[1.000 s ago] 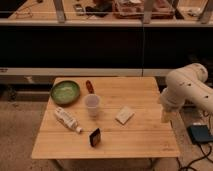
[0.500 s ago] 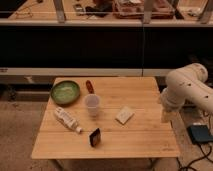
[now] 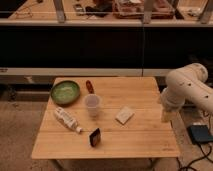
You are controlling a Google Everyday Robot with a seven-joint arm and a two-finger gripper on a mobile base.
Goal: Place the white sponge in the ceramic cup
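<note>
The white sponge lies flat on the wooden table, right of centre. The ceramic cup stands upright to the sponge's left, a pale tapered tumbler with nothing seen in it. My gripper hangs at the table's right edge, to the right of the sponge and apart from it, under the white arm. It holds nothing that I can see.
A green round bowl sits at the table's back left. A white capped bottle lies on its side at the front left. A small dark block stands near the front edge. A red-brown stick lies behind the cup. A dark pad lies on the floor at right.
</note>
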